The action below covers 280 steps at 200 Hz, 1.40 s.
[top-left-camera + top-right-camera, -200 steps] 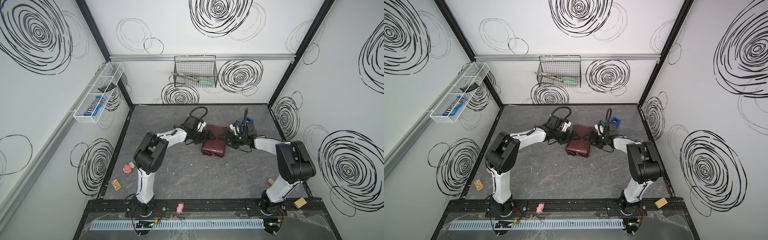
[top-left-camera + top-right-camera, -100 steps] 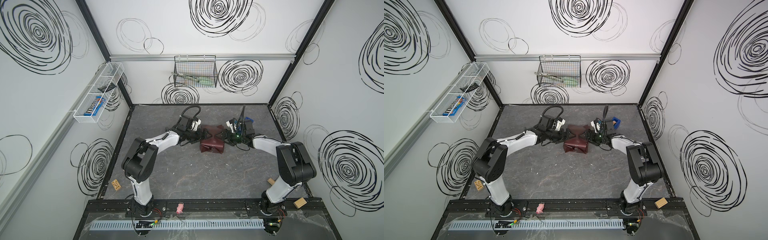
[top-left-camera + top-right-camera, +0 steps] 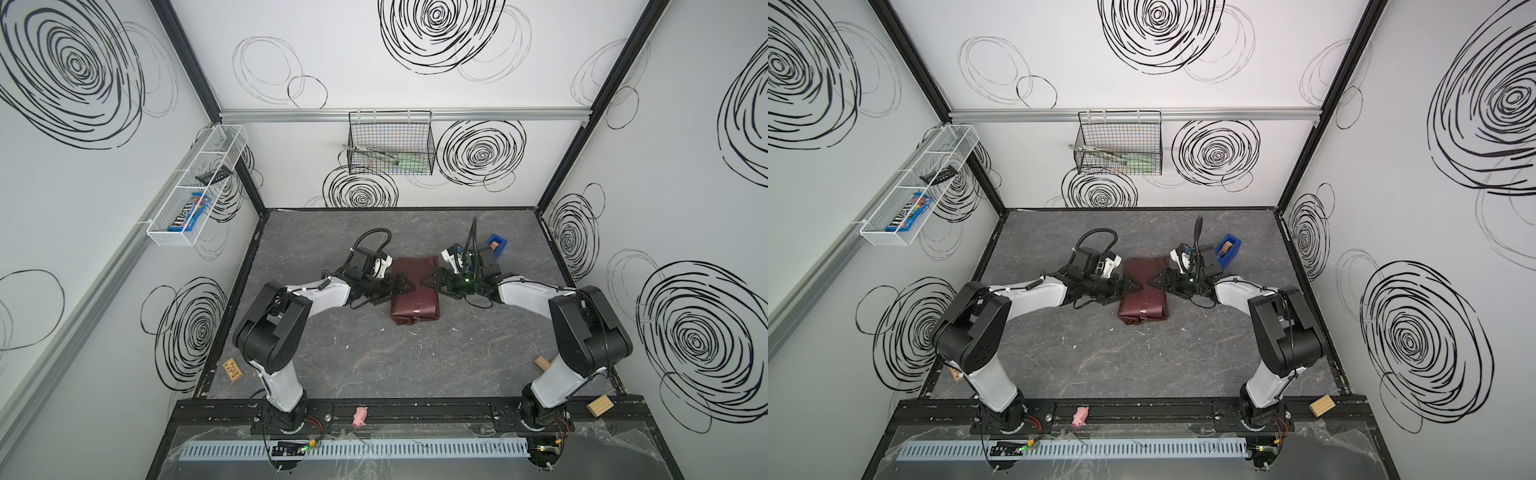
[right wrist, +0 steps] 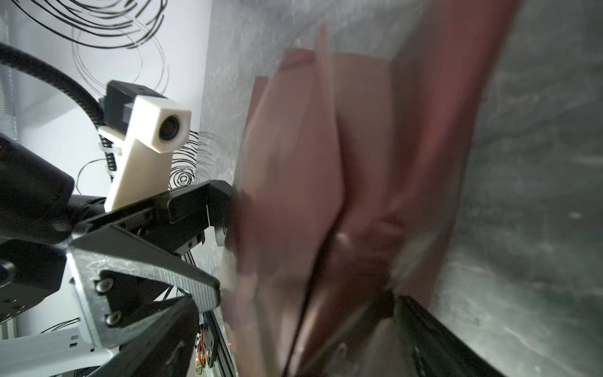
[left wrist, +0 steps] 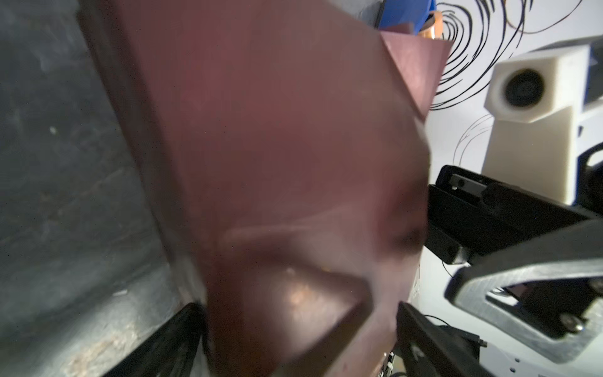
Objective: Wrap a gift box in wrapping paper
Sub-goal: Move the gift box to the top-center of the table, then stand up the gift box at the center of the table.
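Grey tabletop, frame centre: wrapping paper forms a parcel; left gripper and right gripper, jaws closed on it, flank it.

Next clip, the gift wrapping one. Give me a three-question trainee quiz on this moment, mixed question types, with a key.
1. Fill in: the left gripper and right gripper both have jaws that ____ the parcel.
2. True or false: the wrapping paper lies flat and unfolded on the table.
3. Which is nearest the blue tape dispenser? A) left gripper B) right gripper C) pink pig toy

Key: 1 grip; 2 false, it is folded up into a parcel; 3 B.
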Motion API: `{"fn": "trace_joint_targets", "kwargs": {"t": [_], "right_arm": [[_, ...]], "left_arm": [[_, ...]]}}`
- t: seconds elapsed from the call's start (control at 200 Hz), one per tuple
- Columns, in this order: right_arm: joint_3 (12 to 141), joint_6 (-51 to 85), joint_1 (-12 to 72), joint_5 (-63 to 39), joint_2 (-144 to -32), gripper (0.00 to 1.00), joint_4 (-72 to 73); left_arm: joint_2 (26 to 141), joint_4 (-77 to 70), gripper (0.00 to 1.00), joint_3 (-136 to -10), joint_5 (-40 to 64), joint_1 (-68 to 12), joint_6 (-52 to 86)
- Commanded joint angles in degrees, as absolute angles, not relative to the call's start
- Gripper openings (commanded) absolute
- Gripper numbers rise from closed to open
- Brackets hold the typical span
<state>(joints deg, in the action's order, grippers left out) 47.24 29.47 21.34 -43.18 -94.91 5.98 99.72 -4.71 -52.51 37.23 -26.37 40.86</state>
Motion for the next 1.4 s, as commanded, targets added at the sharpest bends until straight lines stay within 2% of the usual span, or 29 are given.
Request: {"fn": "trace_joint_targets", "kwargs": {"t": [0.0,0.325,0.735,1.146,1.396], "right_arm": [[44.9,28.81,20.95,-42.46,-92.73,0.97,6.08],[53.45,23.95,18.06,-43.7,-98.07,0.97,-1.92],[57.87,25.09,21.05,-46.17,-102.52,0.97,-1.39],[59.69,26.72,22.25,-47.03,-96.39,0.97,1.15],[56.18,28.27,23.27,-45.98,-90.74,0.97,4.22]], "left_arm": [[96.01,-10.54,0.96,-50.33,37.97,-26.14,41.7],[100.81,-7.84,0.96,-56.64,38.41,-24.87,39.99],[105.89,-9.0,0.96,-60.38,39.54,-25.18,41.72],[97.22,-8.0,0.96,-60.38,39.97,-24.51,41.06],[92.29,-10.8,0.96,-55.43,40.58,-24.24,42.25]]}}
